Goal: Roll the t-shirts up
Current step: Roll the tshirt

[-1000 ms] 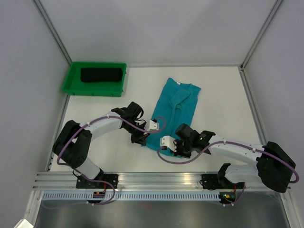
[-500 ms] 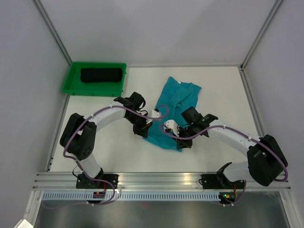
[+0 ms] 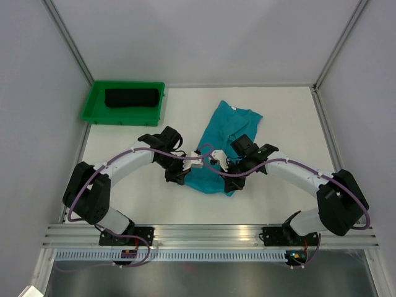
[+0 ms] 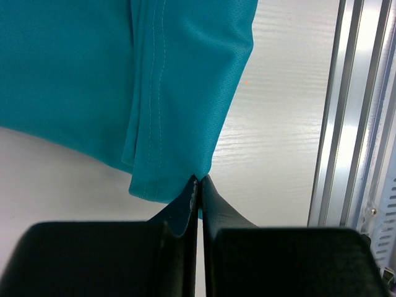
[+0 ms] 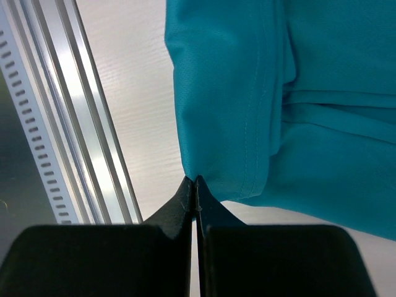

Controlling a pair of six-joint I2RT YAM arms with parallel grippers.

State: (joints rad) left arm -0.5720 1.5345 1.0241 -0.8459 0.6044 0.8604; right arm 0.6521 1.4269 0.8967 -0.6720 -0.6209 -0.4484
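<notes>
Left jaws: pressed fully shut on one hem corner of the t-shirt [image 4: 185, 74] by the left gripper [image 4: 198, 184]
Right jaws: closed tight on the other hem corner by the right gripper [image 5: 196, 184]
T-shirt: folded narrow lengthwise, laid well to the right of the green tray [image 3: 93, 110], collar end nearer it
Tray: a dark roll [image 3: 131, 98] is held inside
Progress: judged early; the hem is gripped, its end is folded over once, and nearly the whole length is left to be rolled
</notes>
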